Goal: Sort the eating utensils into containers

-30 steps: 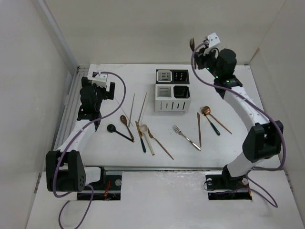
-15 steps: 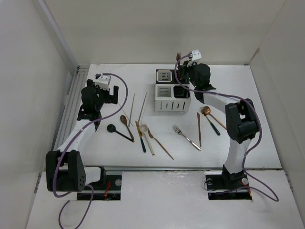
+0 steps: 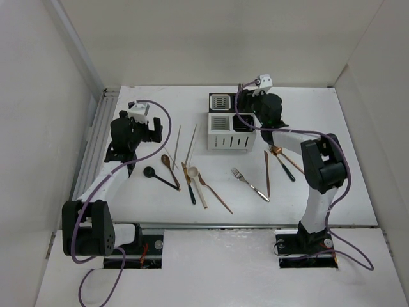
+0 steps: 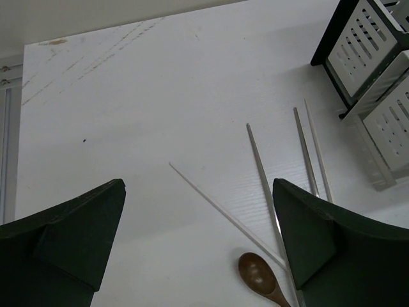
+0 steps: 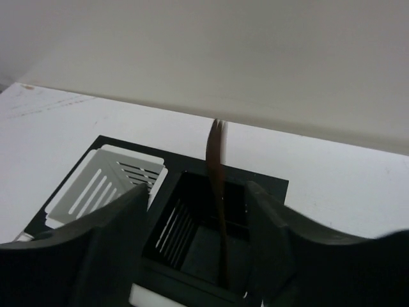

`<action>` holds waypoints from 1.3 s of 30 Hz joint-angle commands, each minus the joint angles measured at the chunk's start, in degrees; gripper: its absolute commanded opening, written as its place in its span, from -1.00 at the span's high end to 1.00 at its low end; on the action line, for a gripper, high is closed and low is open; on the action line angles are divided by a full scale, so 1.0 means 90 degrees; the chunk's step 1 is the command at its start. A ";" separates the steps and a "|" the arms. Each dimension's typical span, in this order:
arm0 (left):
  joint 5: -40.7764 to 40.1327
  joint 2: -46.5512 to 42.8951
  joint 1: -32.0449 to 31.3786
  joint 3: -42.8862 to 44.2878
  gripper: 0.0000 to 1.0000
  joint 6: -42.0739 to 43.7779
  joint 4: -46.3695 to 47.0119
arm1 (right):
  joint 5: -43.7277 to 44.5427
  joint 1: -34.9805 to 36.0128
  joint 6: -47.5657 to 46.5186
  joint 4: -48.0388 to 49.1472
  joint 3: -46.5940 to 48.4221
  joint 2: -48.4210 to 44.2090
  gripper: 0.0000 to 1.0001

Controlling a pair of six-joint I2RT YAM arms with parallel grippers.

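Observation:
The containers [image 3: 231,121] are a four-compartment caddy at the table's back middle. My right gripper [image 3: 246,97] hovers over its back black compartment [image 5: 192,230], jaws open. A copper-brown fork [image 5: 216,185] stands upright in that compartment, between the fingers [image 5: 108,243] with a gap on each side. My left gripper [image 3: 144,126] is open above the table's left side, nothing between its fingers [image 4: 70,236]. Below it lie pale chopsticks [image 4: 262,173] and a brown spoon [image 4: 259,275]. More eating utensils lie in front: a black spoon [image 3: 158,176], a white-bowled spoon [image 3: 192,182], a silver fork [image 3: 250,183] and a copper knife [image 3: 267,173].
White walls close in the table on the left, back and right. A copper spoon [image 3: 276,150] and a dark-handled utensil [image 3: 286,167] lie right of the caddy, under my right arm. The caddy's white compartment [image 5: 108,185] is left of the black one.
My right arm came down and left from high over the back right to the caddy with the fork. Its jaws opened; the fork now stands free in the black compartment. The left arm barely shifted.

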 commanded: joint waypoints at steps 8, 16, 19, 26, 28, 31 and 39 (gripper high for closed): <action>0.0076 -0.0032 -0.0032 -0.0169 -1.00 -0.0126 0.0232 | -0.0441 -0.0713 -0.0293 -0.1645 -0.0139 -0.2281 -0.79; 0.0076 -0.0159 -0.0032 -0.0395 -1.00 -0.0185 0.0408 | -0.0766 -0.2073 -0.2877 -0.7712 0.0457 -0.2459 -0.26; 0.0076 -0.0159 -0.0032 -0.0453 -1.00 -0.0185 0.0466 | 0.0005 -0.2141 -0.3965 -0.8660 0.0274 -0.2048 -0.23; 0.0135 -0.0101 -0.0032 -0.0511 -1.00 -0.0185 0.0612 | -0.0363 -0.2502 -0.4141 -0.8456 -0.0011 -0.1590 -0.23; 0.0135 -0.0237 -0.0032 -0.0579 -1.00 -0.0185 0.0701 | -0.0878 -0.2502 -0.4229 -0.8582 -0.0012 -0.1385 -0.23; 0.0066 -0.0306 -0.0032 -0.0648 -1.00 -0.0185 0.0701 | -0.0998 -0.2502 -0.4288 -0.8583 -0.0070 -0.1053 -0.20; -0.0071 -0.0423 -0.0032 -0.0765 -1.00 -0.0048 0.0701 | -0.1281 -0.2502 -0.4288 -0.8719 0.0154 -0.0349 -0.11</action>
